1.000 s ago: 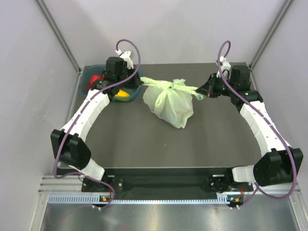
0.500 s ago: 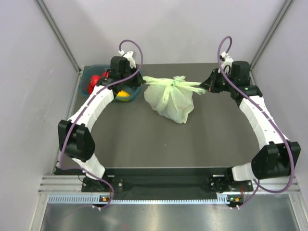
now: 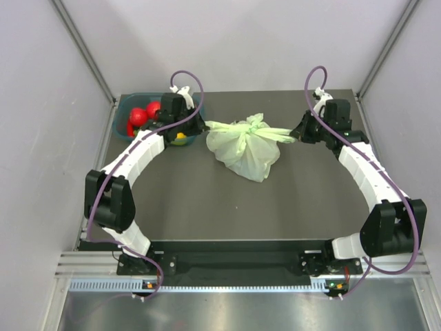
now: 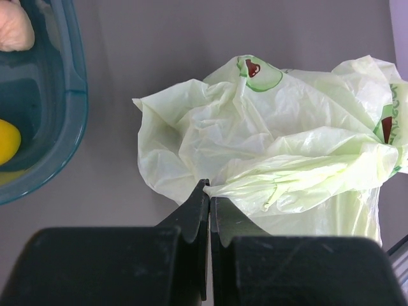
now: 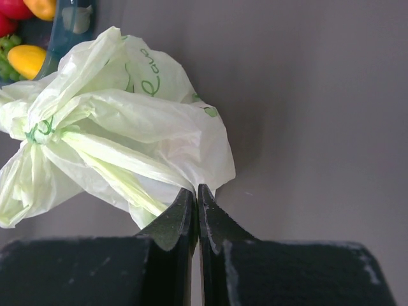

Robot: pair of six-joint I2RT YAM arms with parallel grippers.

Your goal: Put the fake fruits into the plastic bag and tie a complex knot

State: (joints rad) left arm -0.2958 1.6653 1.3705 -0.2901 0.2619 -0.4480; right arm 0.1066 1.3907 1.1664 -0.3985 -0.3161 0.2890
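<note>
Between the closed tips of the left end effector [image 4: 207,194], one handle strip [image 4: 299,182] of the plastic bag [image 4: 255,121] is pinched; the right end effector [image 5: 194,194] clamps the opposite strip [image 5: 115,169]. Ahead of both, the knot [image 5: 38,131] sits atop the bag on the bench [image 5: 319,95]. Risk: opposed pulling tears the thin film, or a strip slips free.

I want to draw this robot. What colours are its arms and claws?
The left arm and right arm are white with chunky black joints. A purple cable loops along each. The left claw and right claw are black, with two fingers narrowing to thin tips.
</note>
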